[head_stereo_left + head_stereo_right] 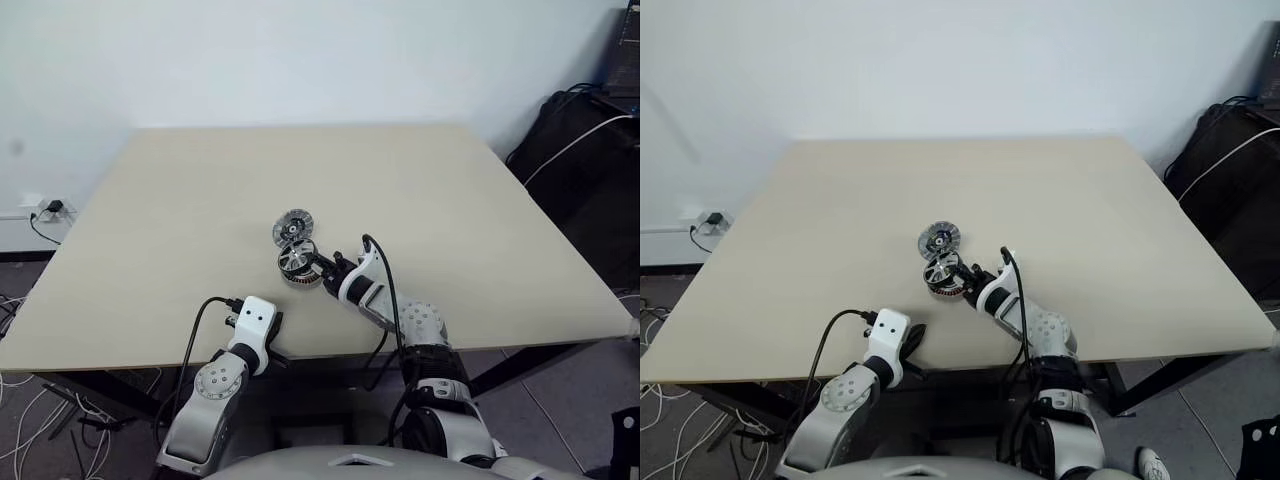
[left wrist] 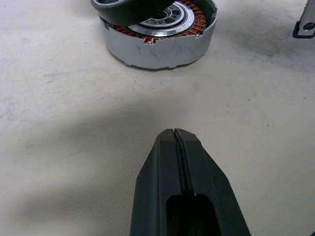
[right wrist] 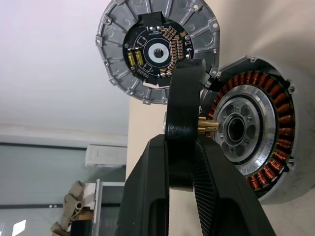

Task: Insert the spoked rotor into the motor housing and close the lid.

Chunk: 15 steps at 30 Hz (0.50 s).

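Observation:
The motor housing point(image 1: 296, 262) lies flat near the table's middle, its copper windings point(image 3: 273, 167) facing up. Just beyond it lies the lid point(image 1: 291, 228), ribbed face and dark circuit centre up. My right gripper point(image 1: 325, 268) reaches in from the right and is shut on the spoked rotor point(image 3: 183, 105). The rotor shows edge-on as a dark ring with a brass pinion point(image 3: 209, 127), held tilted at the housing's rim. My left gripper point(image 2: 174, 133) is shut and empty, low over the table on the near side of the housing point(image 2: 162, 44).
The pale table point(image 1: 200, 200) has its front edge close to my arms. A wall socket with cables point(image 1: 48, 210) is on the left, and cables lie on the floor below it. A dark bag with cords point(image 1: 580, 150) stands at the right.

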Each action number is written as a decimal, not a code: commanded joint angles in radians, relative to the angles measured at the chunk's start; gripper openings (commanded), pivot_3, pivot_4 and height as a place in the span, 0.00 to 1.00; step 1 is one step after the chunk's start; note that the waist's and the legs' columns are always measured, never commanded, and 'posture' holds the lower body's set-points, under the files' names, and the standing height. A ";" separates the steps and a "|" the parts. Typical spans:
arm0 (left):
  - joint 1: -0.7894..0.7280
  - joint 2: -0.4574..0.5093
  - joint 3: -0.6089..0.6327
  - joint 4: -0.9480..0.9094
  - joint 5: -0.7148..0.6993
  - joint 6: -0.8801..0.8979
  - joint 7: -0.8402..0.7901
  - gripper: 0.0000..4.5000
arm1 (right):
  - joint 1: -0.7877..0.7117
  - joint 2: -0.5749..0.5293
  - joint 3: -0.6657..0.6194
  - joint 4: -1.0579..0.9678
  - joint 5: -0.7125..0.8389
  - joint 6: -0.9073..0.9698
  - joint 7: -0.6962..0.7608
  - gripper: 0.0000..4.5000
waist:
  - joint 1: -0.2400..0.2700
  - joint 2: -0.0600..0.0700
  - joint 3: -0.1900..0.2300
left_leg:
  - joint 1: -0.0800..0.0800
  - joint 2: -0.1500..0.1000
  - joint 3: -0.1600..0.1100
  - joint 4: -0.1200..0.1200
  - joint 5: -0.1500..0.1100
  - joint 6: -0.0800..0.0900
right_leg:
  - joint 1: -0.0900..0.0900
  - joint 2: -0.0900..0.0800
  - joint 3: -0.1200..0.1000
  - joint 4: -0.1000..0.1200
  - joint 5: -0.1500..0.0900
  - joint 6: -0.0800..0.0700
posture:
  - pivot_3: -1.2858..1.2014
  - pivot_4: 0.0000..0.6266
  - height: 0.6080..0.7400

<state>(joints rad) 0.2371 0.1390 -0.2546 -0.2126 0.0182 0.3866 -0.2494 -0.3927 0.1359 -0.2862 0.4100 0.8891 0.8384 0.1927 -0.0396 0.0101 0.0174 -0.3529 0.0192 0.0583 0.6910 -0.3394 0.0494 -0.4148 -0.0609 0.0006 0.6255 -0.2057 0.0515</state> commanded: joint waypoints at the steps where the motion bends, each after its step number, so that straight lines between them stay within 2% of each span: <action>1: -0.015 -0.004 0.001 -0.042 -0.007 -0.007 0.000 0.00 | -0.037 0.005 -0.014 0.020 -0.008 -0.018 0.017 0.08 | 0.000 0.000 0.000 | 0.000 0.000 0.000 0.000 0.000 0.000 | 0.000 0.000 0.000 0.000 0.000 0.000 | 0.52 0.00 1.00; 2: -0.015 -0.005 0.002 -0.042 -0.008 -0.007 0.000 0.00 | -0.039 0.004 -0.016 0.024 -0.010 -0.018 0.020 0.08 | 0.000 0.000 0.000 | 0.000 0.000 0.000 0.000 0.000 0.000 | 0.000 0.000 0.000 0.000 0.000 0.000 | 0.52 0.00 1.00; 10: -0.016 -0.010 -0.005 -0.038 -0.008 -0.010 0.000 0.00 | -0.028 -0.004 -0.032 0.011 -0.026 -0.009 0.018 0.65 | 0.000 0.000 0.000 | 0.000 0.000 0.000 0.000 0.000 0.000 | 0.000 0.000 0.000 0.000 0.000 0.000 | 0.52 0.00 1.00; 15: -0.019 -0.013 -0.005 -0.032 -0.008 -0.013 -0.003 0.00 | -0.006 -0.018 -0.043 -0.036 -0.023 0.003 -0.001 0.65 | 0.002 0.000 0.000 | 0.000 0.000 0.000 0.000 0.000 0.000 | 0.000 0.000 0.000 0.000 0.000 0.000 | 0.52 0.00 1.00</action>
<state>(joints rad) 0.2324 0.1291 -0.2561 -0.2126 0.0181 0.3865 -0.2498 -0.3960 0.1214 -0.3169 0.4304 0.8552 0.8396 0.1931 -0.0379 0.0104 0.0171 -0.3526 0.0191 0.0582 0.6910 -0.3392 0.0490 -0.4145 -0.0609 0.0007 0.6259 -0.2056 0.0515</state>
